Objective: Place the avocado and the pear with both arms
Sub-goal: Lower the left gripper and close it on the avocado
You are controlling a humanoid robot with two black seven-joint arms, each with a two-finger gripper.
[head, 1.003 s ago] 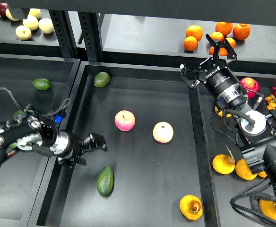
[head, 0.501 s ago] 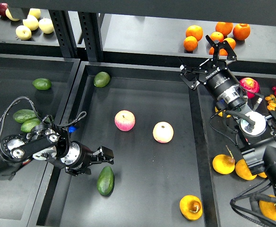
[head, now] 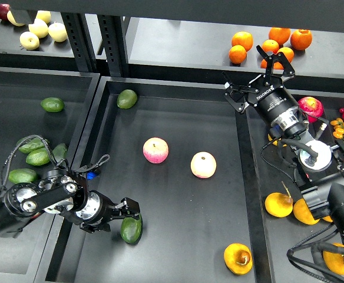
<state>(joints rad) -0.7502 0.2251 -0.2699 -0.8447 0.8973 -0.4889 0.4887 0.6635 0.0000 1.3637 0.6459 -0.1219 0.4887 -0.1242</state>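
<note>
Black trays fill the table (head: pixel 178 147). My left gripper (head: pixel 131 213) is at seven o'clock, fingers spread around the top of the dark green avocado (head: pixel 131 230). My right gripper (head: pixel 258 79) is at one o'clock, wide and empty. The pear (head: pixel 238 258) lies at five o'clock.

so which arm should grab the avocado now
Left. Its pincer is open right at the avocado near the tray's front, while the right pincer is up at the tray's far right edge.
</note>
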